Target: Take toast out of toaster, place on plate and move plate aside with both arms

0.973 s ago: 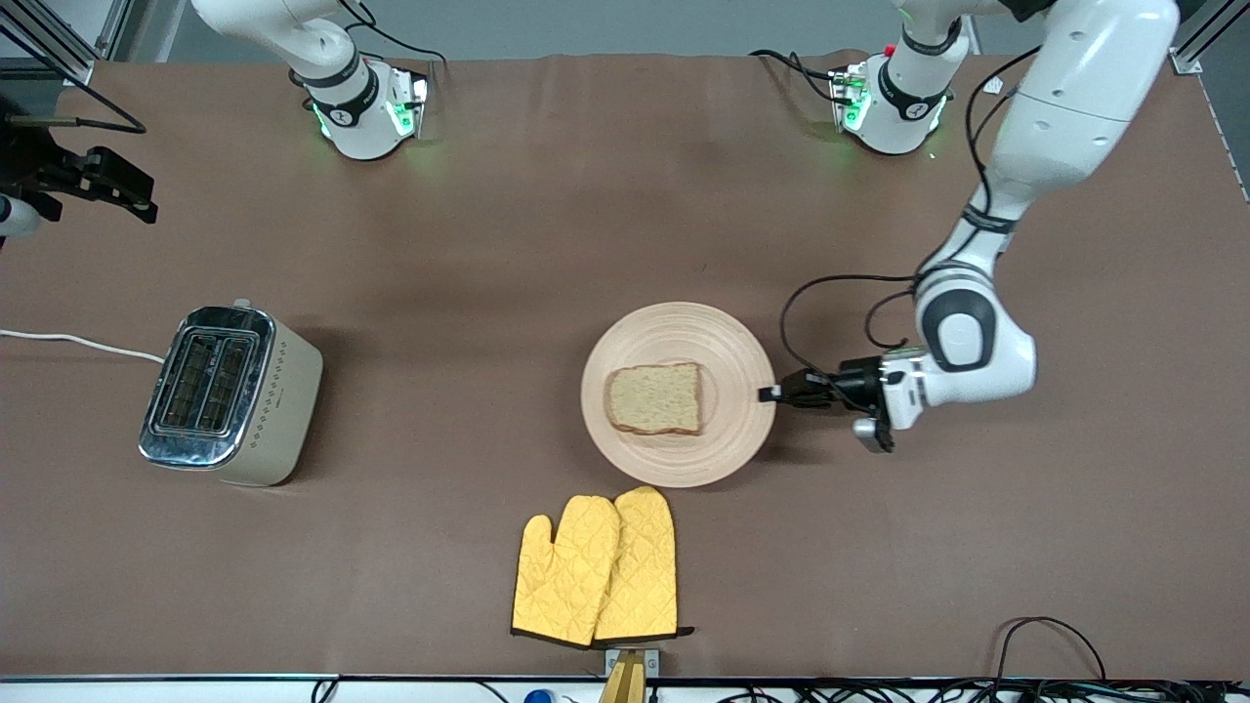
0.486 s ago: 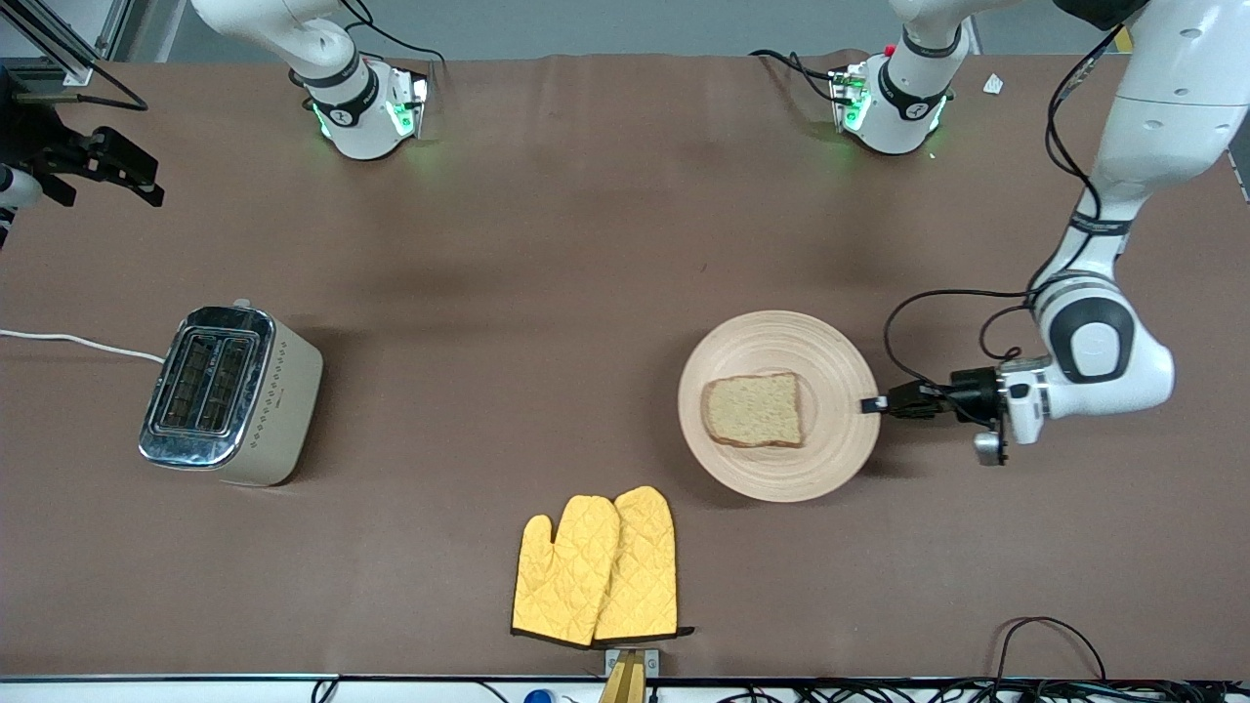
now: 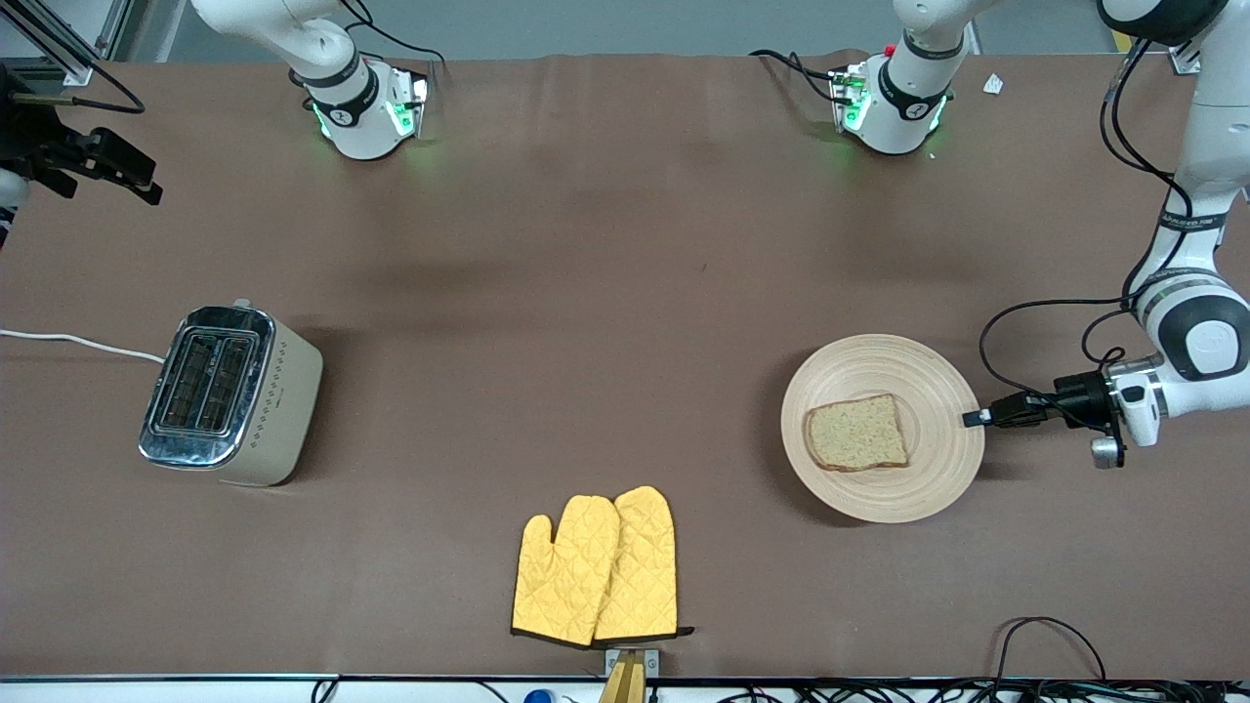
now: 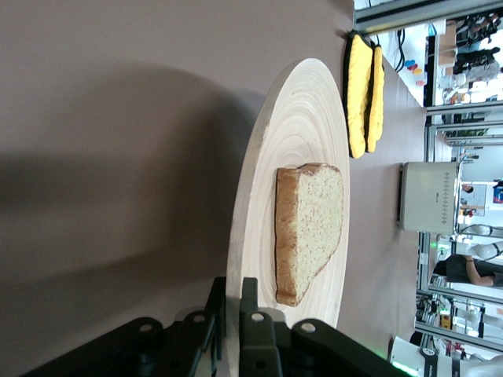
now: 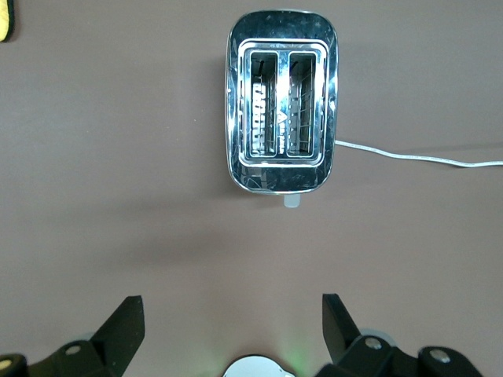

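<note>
The round beige wooden plate (image 3: 937,391) is held above the table toward the left arm's end, with the speckled toast (image 3: 857,433) lying flat on it. My left gripper (image 3: 977,418) is shut on the plate's rim at the edge toward the left arm's end. In the left wrist view the jaws (image 4: 234,292) pinch the rim of the plate (image 4: 267,181), with the toast (image 4: 310,224) just past them. My right gripper (image 3: 112,166) is open and empty, high over the table edge at the right arm's end. The right wrist view shows its fingers (image 5: 122,326) spread wide above the toaster (image 5: 281,118).
A silver and cream toaster (image 3: 229,395) with empty slots stands toward the right arm's end, its white cord (image 3: 78,342) running off the table. A pair of yellow oven mitts (image 3: 598,566) lies near the front edge. Black cables (image 3: 1050,640) loop at the front corner.
My left gripper has carried the plate with the toast above the table toward the left arm's end and slightly nearer the front camera. The right arm has barely moved.
</note>
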Robot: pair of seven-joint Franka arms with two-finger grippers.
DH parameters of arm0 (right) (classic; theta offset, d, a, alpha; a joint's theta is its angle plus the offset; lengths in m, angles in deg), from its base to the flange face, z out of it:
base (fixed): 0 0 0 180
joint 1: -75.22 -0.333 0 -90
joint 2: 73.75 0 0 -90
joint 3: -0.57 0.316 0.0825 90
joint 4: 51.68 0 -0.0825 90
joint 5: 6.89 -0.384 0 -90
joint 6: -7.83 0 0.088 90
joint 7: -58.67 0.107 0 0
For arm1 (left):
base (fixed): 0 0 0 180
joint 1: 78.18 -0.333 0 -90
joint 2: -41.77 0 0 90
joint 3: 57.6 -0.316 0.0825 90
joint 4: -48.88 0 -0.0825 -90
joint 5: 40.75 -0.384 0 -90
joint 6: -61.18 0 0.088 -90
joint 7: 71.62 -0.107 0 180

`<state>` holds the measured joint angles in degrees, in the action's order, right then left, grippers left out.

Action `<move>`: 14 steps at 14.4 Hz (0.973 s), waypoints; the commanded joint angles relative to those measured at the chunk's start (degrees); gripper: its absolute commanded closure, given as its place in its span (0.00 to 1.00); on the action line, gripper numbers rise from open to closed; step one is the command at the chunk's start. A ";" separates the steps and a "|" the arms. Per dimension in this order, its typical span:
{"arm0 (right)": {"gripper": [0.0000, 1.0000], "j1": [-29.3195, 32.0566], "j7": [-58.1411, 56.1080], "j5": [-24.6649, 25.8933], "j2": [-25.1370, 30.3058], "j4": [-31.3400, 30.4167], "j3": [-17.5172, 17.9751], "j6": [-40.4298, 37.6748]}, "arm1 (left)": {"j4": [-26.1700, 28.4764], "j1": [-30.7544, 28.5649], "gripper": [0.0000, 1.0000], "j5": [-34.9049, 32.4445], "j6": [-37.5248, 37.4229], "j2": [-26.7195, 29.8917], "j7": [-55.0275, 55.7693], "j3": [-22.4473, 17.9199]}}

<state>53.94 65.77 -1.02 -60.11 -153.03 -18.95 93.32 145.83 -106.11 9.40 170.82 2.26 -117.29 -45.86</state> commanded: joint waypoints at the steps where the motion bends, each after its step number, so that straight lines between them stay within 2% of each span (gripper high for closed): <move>1: 0.00 0.44 0.55 0.90 1.30 -0.43 0.53 -0.24 | -1.68 -1.42 0.96 0.13 -2.14 -1.26 0.32 0.82; 10: 0.00 1.23 0.29 1.25 -1.60 3.61 0.44 -0.24 | -3.61 -4.85 0.95 1.01 -2.14 -5.75 -2.40 0.74; 13: 0.00 5.26 -4.78 0.64 -3.87 4.93 0.97 -0.59 | -3.61 -4.94 0.94 3.37 -2.23 -7.59 -4.77 0.73; 14: 0.00 8.58 -5.77 0.47 -4.06 4.93 2.88 -0.77 | -3.61 -4.85 0.91 3.47 -2.14 -7.94 -5.39 0.73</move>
<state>57.30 63.13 -0.86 -62.32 -149.72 -18.70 93.39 143.55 -110.29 10.98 170.80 -4.45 -121.06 -45.80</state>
